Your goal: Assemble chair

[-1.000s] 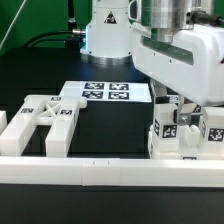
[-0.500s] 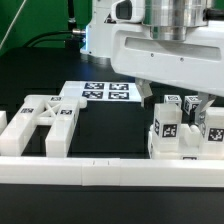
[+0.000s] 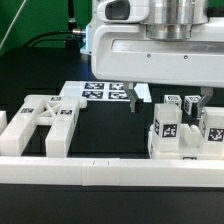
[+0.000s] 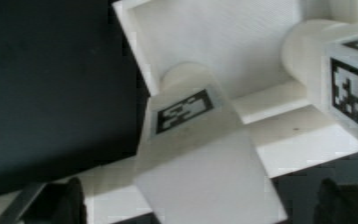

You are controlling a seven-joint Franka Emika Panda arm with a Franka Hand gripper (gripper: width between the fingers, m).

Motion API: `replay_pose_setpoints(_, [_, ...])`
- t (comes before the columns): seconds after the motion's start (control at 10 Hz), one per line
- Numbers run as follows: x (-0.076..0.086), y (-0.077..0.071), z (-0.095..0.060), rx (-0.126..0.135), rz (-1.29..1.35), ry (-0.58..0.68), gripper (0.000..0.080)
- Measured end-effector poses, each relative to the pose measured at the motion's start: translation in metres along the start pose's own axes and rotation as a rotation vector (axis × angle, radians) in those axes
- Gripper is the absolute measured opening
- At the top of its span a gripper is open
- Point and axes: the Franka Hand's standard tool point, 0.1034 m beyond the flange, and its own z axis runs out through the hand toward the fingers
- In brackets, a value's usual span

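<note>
Between grasps, I judge. Gripper (image 3: 169, 101) hangs with jaws spread wide, holding nothing, over the tagged posts (image 3: 166, 132) at the exterior view's right. Cross-braced frame (image 3: 45, 120) lies well apart, at the exterior view's left. Wrist view shows a tagged white part (image 4: 185, 108) below me. Next I pick 1 part, centre on it, descend. Neighbouring posts crowd the fingers. Marker board (image 3: 105, 92) sits behind, front rail (image 3: 100, 168) near.
</note>
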Motion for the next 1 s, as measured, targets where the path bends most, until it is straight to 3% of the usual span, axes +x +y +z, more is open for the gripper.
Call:
replay_pose_setpoints(0.6, [-0.0011,0.0019,0.0025,-0.008,-0.332,-0.002,0.0649])
replay_pose_setpoints(0.7, [-0.0015,0.0011,0.0030,-0.022,-0.397,0.002,0.0649])
replay_pose_setpoints(0.8, [-0.0029,-0.0005,0.0039,-0.029,-0.412,0.002,0.0535])
replay_pose_setpoints(0.9, [-0.0030,-0.0003,0.0043,-0.029,-0.403,0.001,0.0535])
replay_pose_setpoints(1.0, [-0.0027,0.0004,0.0043,-0.029,-0.402,0.001,0.0398])
